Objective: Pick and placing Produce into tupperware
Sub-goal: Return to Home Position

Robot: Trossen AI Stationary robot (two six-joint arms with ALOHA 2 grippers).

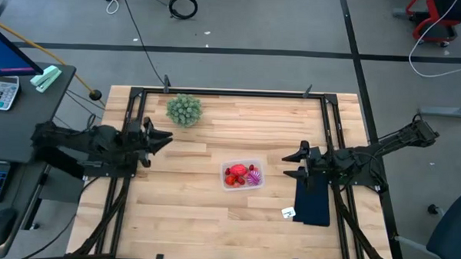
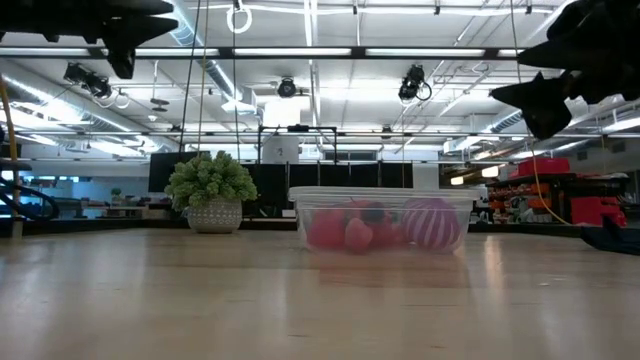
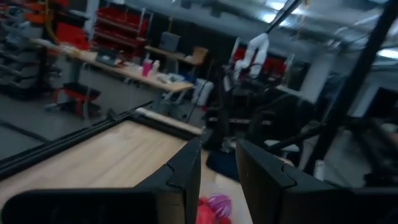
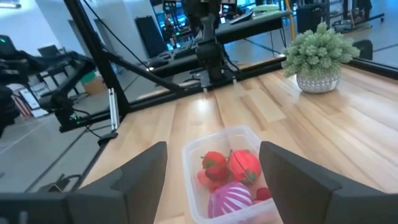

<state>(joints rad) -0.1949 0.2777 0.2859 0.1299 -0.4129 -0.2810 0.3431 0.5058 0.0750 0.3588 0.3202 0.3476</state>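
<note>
Near the middle of the table (image 1: 212, 221), nearer its right edge: tupperware (image 2: 380, 193) holding produce (image 1: 235, 176), red plus one striped purple. Left gripper (image 1: 162, 142) above left edge, fingers slightly apart; right gripper (image 1: 285, 165) above right edge, spread wide.

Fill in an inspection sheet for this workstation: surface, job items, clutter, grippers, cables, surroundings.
Surface: wooden table, light planks inside a dark frame.
Job's things: clear tupperware near the middle, holding red produce and a purple onion; no produce seen outside it.
Clutter: green plant, dark pad, small white tag.
Grippers: left gripper and right gripper both open, empty, raised on either side of the tub.
Cables: black coil and white cable on the floor, off the table.
Surroundings: desk with calculator; workshop room beyond.
</note>
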